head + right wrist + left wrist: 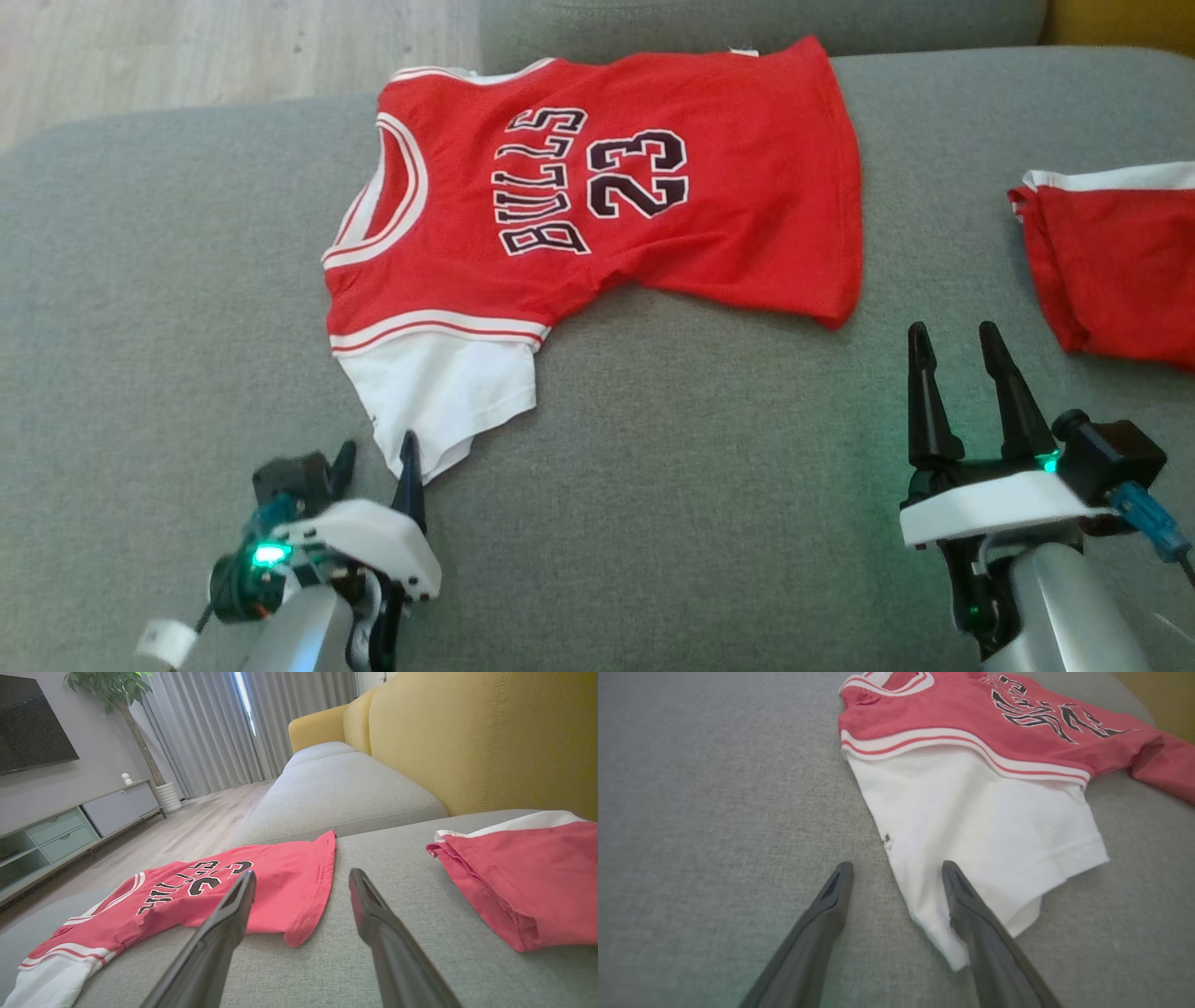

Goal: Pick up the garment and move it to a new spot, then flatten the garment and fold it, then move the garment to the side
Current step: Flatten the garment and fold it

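at the white sleeve (439,392) of the jersey (653,187), your left gripper (376,443) stands wide open, empty, straddling its edge, ready to pinch; your right gripper (953,329) hovers open, empty.

seat: grey sofa cushions (700,485) | back: mustard-yellow backrest (467,742) | floor: pale wood floor (196,830) | wall: grey wall (93,751) with a dark TV (28,718) above a low media cabinet (70,821) with drawers | corner: potted tree (117,690) in a white ribbed pot (168,798) | window: floor-length grey curtains (201,728), daylight through a narrow gap
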Controlling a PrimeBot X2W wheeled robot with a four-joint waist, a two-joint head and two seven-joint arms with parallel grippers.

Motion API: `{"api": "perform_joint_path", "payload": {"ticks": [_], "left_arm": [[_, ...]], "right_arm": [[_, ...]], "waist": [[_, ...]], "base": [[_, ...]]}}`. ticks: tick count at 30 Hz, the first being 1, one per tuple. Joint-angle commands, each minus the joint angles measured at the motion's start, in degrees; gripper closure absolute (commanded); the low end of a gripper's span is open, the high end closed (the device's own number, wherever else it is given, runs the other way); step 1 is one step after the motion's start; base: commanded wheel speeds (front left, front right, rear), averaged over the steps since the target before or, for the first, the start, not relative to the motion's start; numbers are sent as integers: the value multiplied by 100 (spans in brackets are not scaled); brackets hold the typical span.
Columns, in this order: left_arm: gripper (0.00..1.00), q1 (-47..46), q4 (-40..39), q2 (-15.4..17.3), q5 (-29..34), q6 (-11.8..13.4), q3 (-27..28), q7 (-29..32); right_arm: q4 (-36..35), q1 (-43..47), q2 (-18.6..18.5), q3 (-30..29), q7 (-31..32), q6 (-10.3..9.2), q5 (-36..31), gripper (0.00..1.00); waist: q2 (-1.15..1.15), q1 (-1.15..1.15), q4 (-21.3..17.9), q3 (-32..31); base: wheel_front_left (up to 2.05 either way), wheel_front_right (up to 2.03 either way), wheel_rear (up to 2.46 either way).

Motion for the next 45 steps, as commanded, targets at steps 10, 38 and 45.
{"api": "perform_joint_path", "payload": {"ticks": [10,38,45], "left_arm": [[100,-319,227,34,-107,-285,-118,371],[100,-446,-1202,322,-304,29,679,-1279],[100,-578,-1205,213,-302,-19,567,-1307]], "right_arm": [[-55,-274,-16,73,-67,-4,6,0],[1278,-1093,-16,-78,881,-4,46,0],[2531,-2049,-16,-48,1233,-4,357,0]], "waist": [[0,0,-125,97],[0,0,111,-7],[0,0,335,237]], "base": [[0,0,0],[0,0,0],[0,0,0]]}}
